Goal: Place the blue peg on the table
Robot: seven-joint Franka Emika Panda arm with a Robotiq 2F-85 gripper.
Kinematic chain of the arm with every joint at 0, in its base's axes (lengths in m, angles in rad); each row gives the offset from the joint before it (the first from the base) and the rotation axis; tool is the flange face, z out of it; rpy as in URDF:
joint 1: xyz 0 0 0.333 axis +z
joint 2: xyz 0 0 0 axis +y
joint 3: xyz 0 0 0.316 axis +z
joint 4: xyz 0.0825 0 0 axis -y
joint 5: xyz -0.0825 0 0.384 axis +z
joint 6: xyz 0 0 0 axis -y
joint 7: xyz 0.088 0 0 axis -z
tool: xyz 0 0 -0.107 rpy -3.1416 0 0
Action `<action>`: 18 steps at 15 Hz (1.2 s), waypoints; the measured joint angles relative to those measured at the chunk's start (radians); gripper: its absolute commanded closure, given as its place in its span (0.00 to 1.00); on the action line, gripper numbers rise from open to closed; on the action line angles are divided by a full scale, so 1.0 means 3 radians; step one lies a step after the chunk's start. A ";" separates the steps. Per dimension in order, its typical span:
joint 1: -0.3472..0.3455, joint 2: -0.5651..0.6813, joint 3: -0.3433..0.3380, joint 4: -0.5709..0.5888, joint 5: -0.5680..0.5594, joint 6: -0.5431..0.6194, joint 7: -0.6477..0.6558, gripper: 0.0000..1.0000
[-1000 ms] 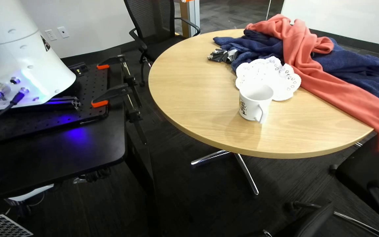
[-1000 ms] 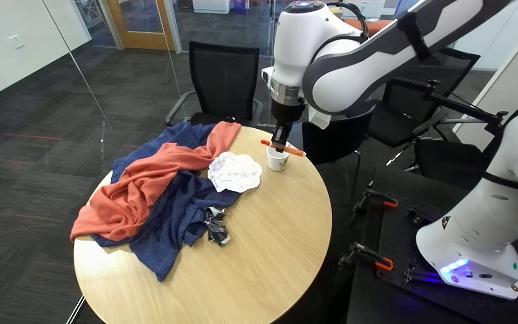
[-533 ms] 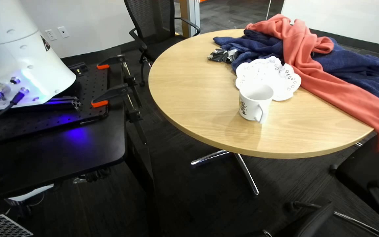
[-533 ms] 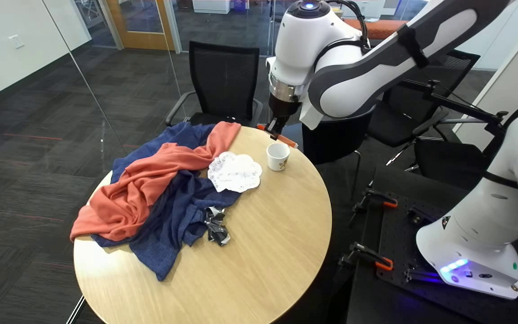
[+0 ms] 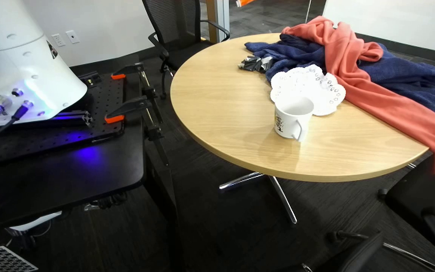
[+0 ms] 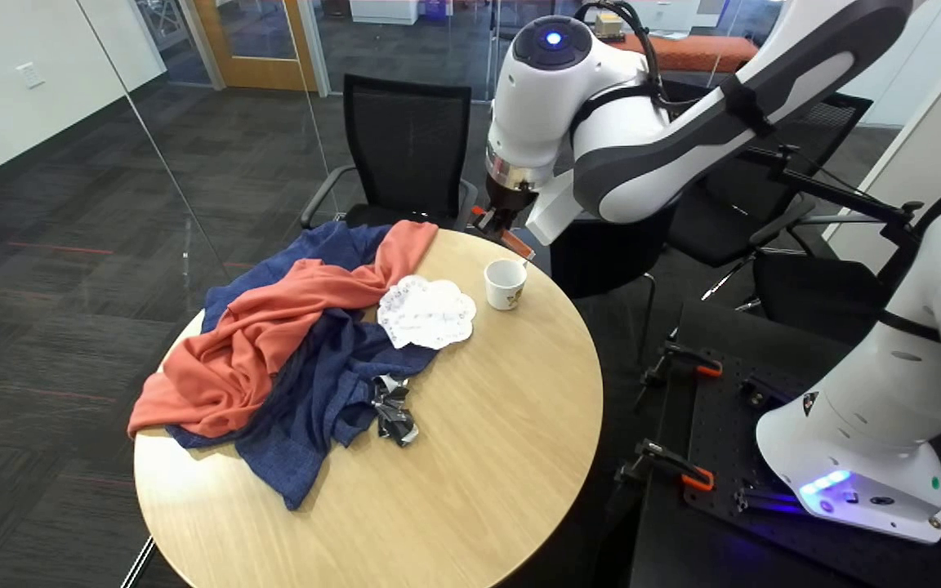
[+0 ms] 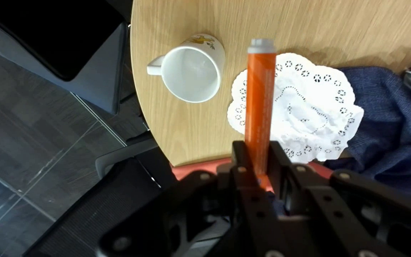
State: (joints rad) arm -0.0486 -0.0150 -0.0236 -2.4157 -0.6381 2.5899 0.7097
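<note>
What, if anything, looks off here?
The end effector grips an orange marker, odd because the task names a blue peg, and none shows. Also untidy: the coral cloth droops off the table, and a crumpled black-and-silver wrapper lies beside the navy cloth. No spill visible.

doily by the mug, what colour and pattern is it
The doily is white, with small flower-like cutouts around its scalloped edge; the wrist view shows it best.
</note>
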 measured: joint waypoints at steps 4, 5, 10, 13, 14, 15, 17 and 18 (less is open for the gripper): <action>0.0000 0.0127 -0.0016 0.0110 -0.0516 0.0000 0.0798 0.95; 0.0001 0.0162 -0.0028 0.0142 -0.0646 0.0000 0.1006 0.95; 0.0001 0.0338 -0.0103 0.0294 -0.1244 -0.0007 0.2032 0.95; 0.0007 0.0418 -0.0124 0.0370 -0.1440 -0.0102 0.2633 0.95; 0.0013 0.0439 -0.0127 0.0397 -0.1512 -0.0158 0.2846 0.95; 0.0021 0.0457 -0.0128 0.0422 -0.1589 -0.0228 0.3070 0.95; 0.0042 0.0494 -0.0128 0.0468 -0.1740 -0.0398 0.3513 0.95; 0.0058 0.0514 -0.0128 0.0491 -0.1806 -0.0501 0.3723 0.95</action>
State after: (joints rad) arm -0.0312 0.1391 -0.0620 -2.2684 -1.1799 2.4396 1.8267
